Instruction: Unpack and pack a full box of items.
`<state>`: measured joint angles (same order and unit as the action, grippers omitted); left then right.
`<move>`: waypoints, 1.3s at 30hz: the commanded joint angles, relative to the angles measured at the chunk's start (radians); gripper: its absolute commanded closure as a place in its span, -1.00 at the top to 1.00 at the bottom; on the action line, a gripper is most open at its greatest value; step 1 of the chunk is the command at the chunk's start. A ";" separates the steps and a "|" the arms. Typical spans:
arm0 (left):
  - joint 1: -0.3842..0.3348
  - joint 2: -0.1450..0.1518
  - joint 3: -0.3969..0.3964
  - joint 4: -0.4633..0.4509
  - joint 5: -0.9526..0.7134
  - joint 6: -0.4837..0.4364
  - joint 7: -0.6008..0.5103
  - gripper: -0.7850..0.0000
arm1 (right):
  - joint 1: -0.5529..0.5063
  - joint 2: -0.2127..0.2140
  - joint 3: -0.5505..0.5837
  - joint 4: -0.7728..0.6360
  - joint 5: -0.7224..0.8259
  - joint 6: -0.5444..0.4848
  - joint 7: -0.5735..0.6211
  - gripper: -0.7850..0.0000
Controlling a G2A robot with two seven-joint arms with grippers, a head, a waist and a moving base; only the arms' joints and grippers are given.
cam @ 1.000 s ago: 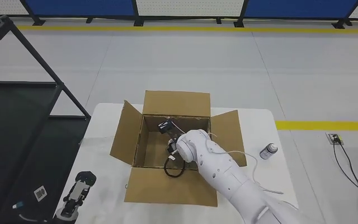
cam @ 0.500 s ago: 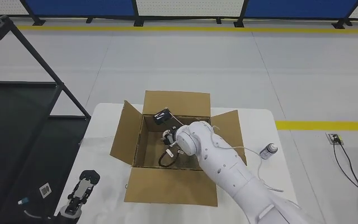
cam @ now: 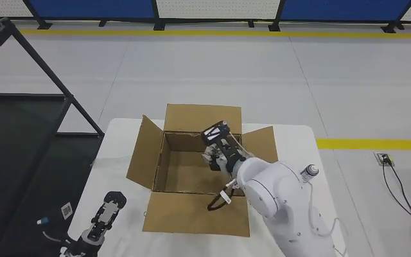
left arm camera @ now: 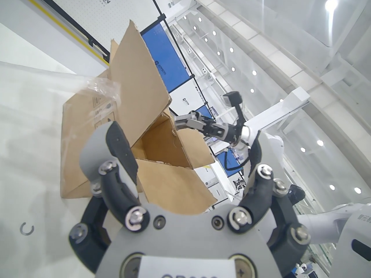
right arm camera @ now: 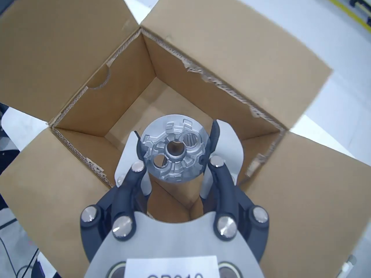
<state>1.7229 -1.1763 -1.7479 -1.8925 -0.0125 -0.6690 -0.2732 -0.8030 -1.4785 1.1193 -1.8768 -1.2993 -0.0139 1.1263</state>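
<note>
An open cardboard box (cam: 202, 119) stands mid-table with its flaps spread out. My right gripper (cam: 217, 154) hangs above the box's back right part. In the right wrist view the right gripper (right arm camera: 176, 137) is shut on a round grey metal disc (right arm camera: 174, 151) with a centre hole, held over the box (right arm camera: 232, 44), whose brown floor shows beneath it. My left gripper (cam: 112, 204) is held up high near the table's front left corner. It is open, with nothing between its fingers (left arm camera: 116, 143), and faces the box (left arm camera: 136, 88).
A small grey spray can (cam: 309, 172) stands on the white table (cam: 122, 135) right of the box. A black metal frame (cam: 38, 128) rises off the table's left side. Clear tape (left arm camera: 101, 86) curls off one box flap.
My right gripper has risen out of the box with the metal disc and shifted toward the back right. The left gripper has crept slightly right and toward the box.
</note>
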 commanded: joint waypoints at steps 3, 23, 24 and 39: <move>-0.014 -0.001 0.022 0.000 0.012 0.009 -0.012 1.00 | -0.106 0.019 0.121 -0.214 -0.076 0.026 0.003 -1.00; -0.065 -0.003 0.113 -0.027 0.074 0.063 -0.049 1.00 | -0.541 0.068 0.679 -0.366 0.079 -0.039 0.046 -1.00; -0.069 -0.003 0.122 -0.029 0.082 0.067 -0.055 1.00 | -0.541 0.070 0.680 -0.337 0.091 -0.052 0.058 -1.00; -0.096 -0.006 0.179 -0.047 0.124 0.091 -0.057 1.00 | -0.407 0.100 0.643 0.095 0.048 -0.100 0.036 -1.00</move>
<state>1.6266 -1.1822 -1.5692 -1.9393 0.1120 -0.5776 -0.3298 -1.2154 -1.3799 1.7622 -1.7985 -1.2466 -0.1111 1.1645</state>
